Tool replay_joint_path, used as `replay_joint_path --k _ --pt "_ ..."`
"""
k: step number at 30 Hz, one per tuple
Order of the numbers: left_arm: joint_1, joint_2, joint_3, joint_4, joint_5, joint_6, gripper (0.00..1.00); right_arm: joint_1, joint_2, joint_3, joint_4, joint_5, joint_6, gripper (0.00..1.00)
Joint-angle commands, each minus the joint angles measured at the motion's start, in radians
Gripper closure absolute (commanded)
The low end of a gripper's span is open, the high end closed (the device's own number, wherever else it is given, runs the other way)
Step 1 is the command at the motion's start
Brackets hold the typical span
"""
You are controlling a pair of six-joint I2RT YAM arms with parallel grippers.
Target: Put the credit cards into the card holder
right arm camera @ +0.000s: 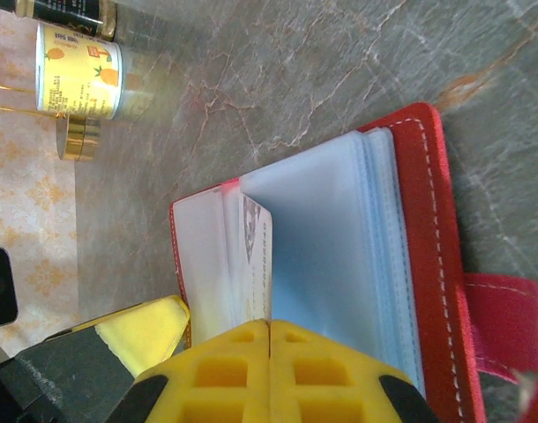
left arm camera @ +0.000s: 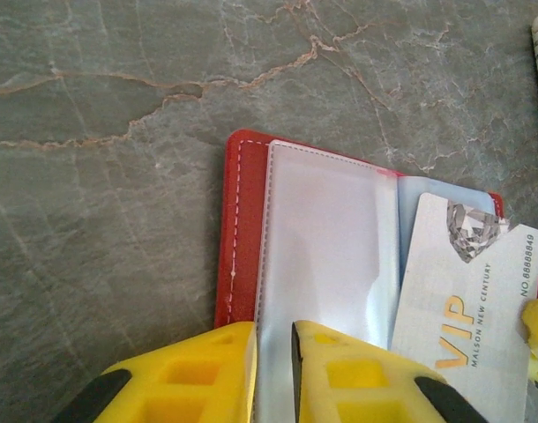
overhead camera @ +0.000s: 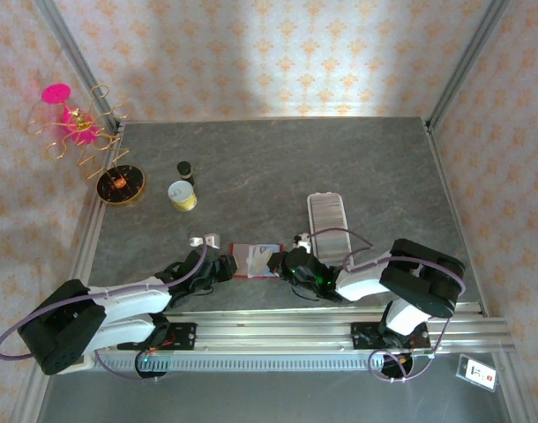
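The red card holder [overhead camera: 249, 261] lies open on the grey table between my two grippers, its clear sleeves fanned out. My left gripper [overhead camera: 225, 267] sits at its left edge. In the left wrist view its jaws [left arm camera: 274, 333] stand a narrow gap apart, with a clear sleeve [left arm camera: 326, 229] running between them over the red cover [left arm camera: 238, 229]. My right gripper [right arm camera: 269, 324] is shut on a pale credit card [right arm camera: 258, 256] marked VIP [left arm camera: 467, 300]. The card stands edge-on among the blue-tinted sleeves [right arm camera: 339, 256] and leans into the holder's fold.
One pale ribbed pad lies just beyond the right gripper [overhead camera: 285, 263]. A yellow can [overhead camera: 183, 196], a dark bottle [overhead camera: 185, 169] and a gold wire stand with pink ornaments [overhead camera: 84, 132] are at the back left. A small camera sits on the left arm.
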Motion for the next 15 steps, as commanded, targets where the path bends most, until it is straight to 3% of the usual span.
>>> replay_joint_path --k 1,15 --pt "-0.005 0.001 -0.023 -0.059 -0.002 -0.005 0.77 0.003 0.015 -0.005 0.025 0.027 0.003 1.00" --pt "-0.008 0.035 -0.020 -0.059 -0.014 0.004 0.76 0.003 0.031 0.007 0.054 -0.063 -0.012 1.00"
